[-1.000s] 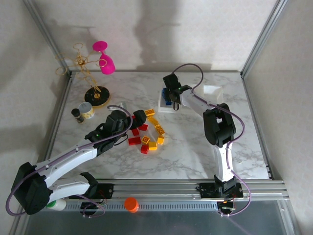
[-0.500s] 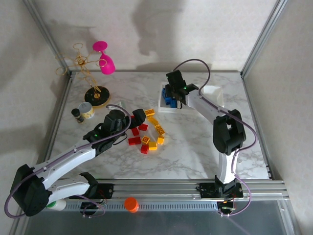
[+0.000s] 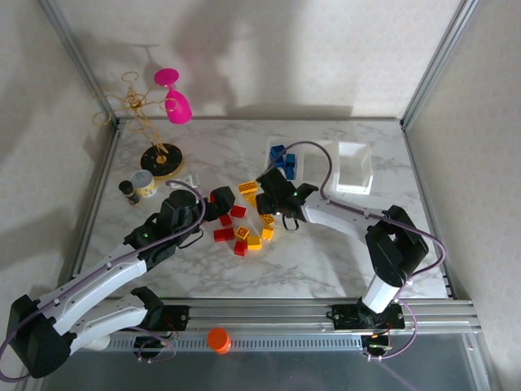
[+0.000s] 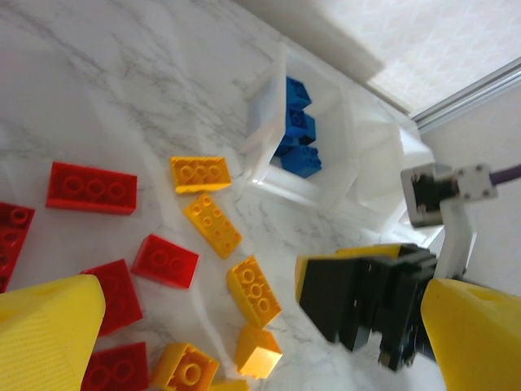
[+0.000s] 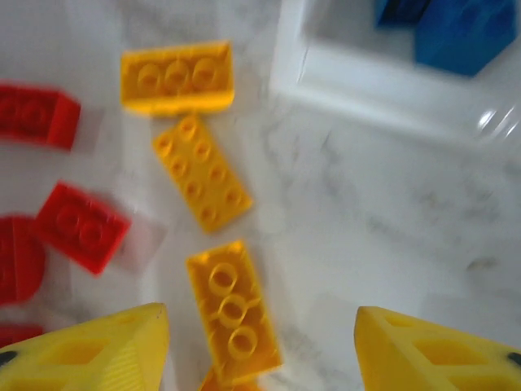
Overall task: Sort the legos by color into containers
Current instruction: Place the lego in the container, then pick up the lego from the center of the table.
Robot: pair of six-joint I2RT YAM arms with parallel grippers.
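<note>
Right pincer (image 3: 272,205) hangs open and empty over loose yellow bricks (image 5: 201,172) on the marble table (image 3: 326,252). Left pincer (image 3: 218,202), also open and empty, sits beside red bricks (image 3: 225,235). Blue bricks (image 3: 282,156) fill 1 end of the clear trays (image 3: 355,167).

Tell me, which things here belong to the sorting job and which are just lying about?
Part of the job: red bricks, yellow bricks, blue bricks, clear trays.
Just lying about: pink goblet, wire stand, round tin, small dark bottle.
</note>
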